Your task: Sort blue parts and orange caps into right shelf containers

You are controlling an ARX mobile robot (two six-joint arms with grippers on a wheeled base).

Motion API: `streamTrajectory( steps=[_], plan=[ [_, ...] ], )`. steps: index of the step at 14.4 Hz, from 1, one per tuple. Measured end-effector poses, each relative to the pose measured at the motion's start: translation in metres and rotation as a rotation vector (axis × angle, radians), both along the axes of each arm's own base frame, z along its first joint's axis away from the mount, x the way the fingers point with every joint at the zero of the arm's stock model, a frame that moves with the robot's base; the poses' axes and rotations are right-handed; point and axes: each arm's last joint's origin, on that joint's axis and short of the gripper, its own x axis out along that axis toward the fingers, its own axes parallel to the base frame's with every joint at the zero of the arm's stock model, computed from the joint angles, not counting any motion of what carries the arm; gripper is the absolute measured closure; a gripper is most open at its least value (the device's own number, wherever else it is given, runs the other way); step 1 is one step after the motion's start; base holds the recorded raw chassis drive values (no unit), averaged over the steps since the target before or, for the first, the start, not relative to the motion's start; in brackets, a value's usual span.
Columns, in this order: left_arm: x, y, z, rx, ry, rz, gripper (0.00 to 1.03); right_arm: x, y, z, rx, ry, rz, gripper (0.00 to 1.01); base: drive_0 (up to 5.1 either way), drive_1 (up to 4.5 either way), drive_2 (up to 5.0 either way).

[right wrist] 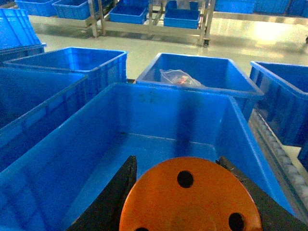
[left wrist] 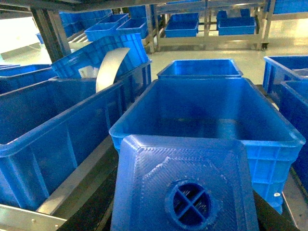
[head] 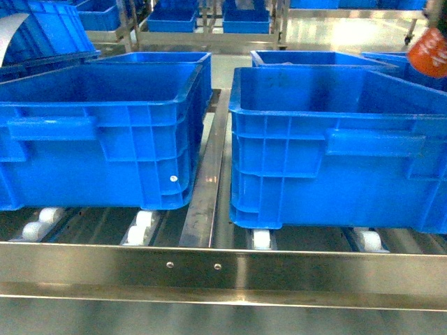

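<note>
Right end effector [right wrist: 185, 202] grips an orange cap [right wrist: 190, 197] between its dark fingers [right wrist: 113, 197], held over the right crate [head: 335, 139]. Left end effector itself hidden; blue part [left wrist: 183, 183] fills the view's bottom, above the left crate [left wrist: 202, 110]; grip state unclear. Crates sit on the steel shelf [head: 209, 272].

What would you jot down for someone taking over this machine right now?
Left end effector: shut on a blue part, held over the near-left container on the shelf.
Right end effector: shut on an orange cap, held over the near-right container.
Done: both pieces picked up; nothing visible in either near crate.
Left: release each piece into its crate. A rear crate holds a clear plastic bag.
</note>
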Motion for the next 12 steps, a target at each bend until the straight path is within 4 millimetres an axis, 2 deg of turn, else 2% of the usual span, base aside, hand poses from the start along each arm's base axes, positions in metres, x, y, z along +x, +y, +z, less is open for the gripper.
streamTrajectory(
  steps=[1,2,3,4,5,6,8,9,10,12],
  plan=[
    [0.000,0.000,0.000,0.000,0.000,0.000,0.59,0.025,0.008,-0.002,0.011,0.036,0.011,0.54,0.0,0.00,0.0],
    [0.000,0.000,0.000,0.000,0.000,0.000,0.59,0.040,0.013,-0.005,0.009,0.049,0.006,0.45,0.0,0.00,0.0],
    [0.000,0.000,0.000,0.000,0.000,0.000,0.59,0.047,0.017,-0.011,0.000,0.070,-0.006,0.33,0.0,0.00,0.0],
    [0.000,0.000,0.000,-0.001,-0.001,0.000,0.59,0.038,0.018,-0.013,-0.014,0.071,-0.030,0.20,0.0,0.00,0.0],
    [0.000,0.000,0.000,0.000,-0.001,0.000,0.59,0.016,0.013,-0.007,-0.020,0.061,-0.030,0.05,0.0,0.00,0.0],
    [0.000,0.000,0.000,-0.001,-0.001,0.000,0.59,-0.007,0.007,-0.003,-0.017,0.061,-0.021,0.02,0.0,0.00,0.0],
    [0.000,0.000,0.000,0.000,-0.001,0.000,0.59,-0.055,0.000,-0.017,-0.026,0.140,0.023,0.03,0.0,0.00,0.0],
    [0.002,-0.002,-0.002,0.039,0.124,0.058,0.59,-0.072,-0.002,-0.026,-0.039,0.157,0.041,0.03,0.0,0.00,0.0],
    [0.014,-0.004,0.010,0.071,0.203,0.126,0.59,-0.073,-0.002,-0.024,-0.043,0.145,0.043,0.03,0.0,0.00,0.0],
    [0.050,-0.011,0.035,0.045,0.124,0.090,0.59,-0.073,-0.002,-0.023,-0.046,0.140,0.046,0.03,0.0,0.00,0.0]
  ],
)
